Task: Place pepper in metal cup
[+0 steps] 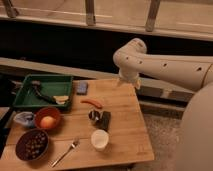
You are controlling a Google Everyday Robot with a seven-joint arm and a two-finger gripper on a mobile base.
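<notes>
Camera view: pepper (pixel 91 103) lies on table (pixel 125 135) near metal cup (pixel 94 115); hand (pixel 128 80), perhaps above the far edge, grip state unreadable.

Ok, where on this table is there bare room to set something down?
The right strip of the table, beyond the black block and white cup, is bare; the gripper hangs by its far corner. Crowded: pepper, metal cup and block mid-table, red bowl and green tray left.

Dim warm light is falling on the table (pixel 125 137); the wall (pixel 60 46) behind is lying in shadow. The gripper (pixel 128 83) is hanging pale-lit above the table's far edge.
</notes>
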